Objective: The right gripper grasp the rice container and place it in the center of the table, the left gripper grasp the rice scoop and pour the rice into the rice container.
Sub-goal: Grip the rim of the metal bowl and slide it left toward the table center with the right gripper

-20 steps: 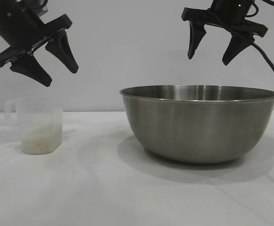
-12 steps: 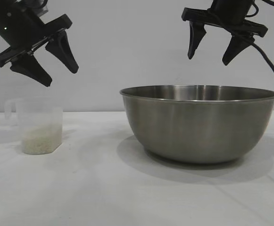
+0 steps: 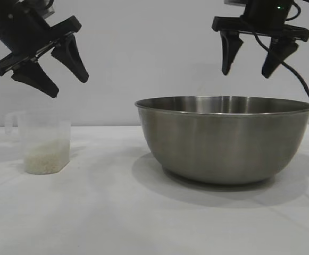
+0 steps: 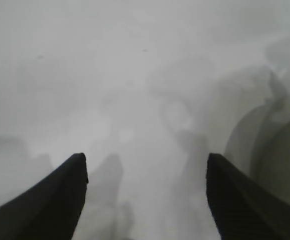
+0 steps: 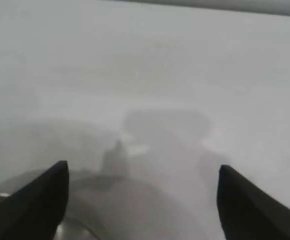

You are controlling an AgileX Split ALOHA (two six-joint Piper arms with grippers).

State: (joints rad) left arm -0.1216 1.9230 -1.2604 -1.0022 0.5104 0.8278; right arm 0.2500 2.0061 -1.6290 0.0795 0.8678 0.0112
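Observation:
The steel rice container stands on the white table, right of the middle. The clear rice scoop stands upright at the left with rice in its lower part. My right gripper hangs open and empty above the container's right half, its cable trailing off to the right. My left gripper hangs open and empty above the scoop, tilted. The right wrist view shows its open fingers over the container's rim. The left wrist view shows open fingers over bare table, the container's edge at one side.
A plain pale wall stands behind the table. Bare tabletop lies between the scoop and the container and along the front.
My right gripper has shifted a little to the right and turned more level above the container. The left gripper, scoop and container have not moved.

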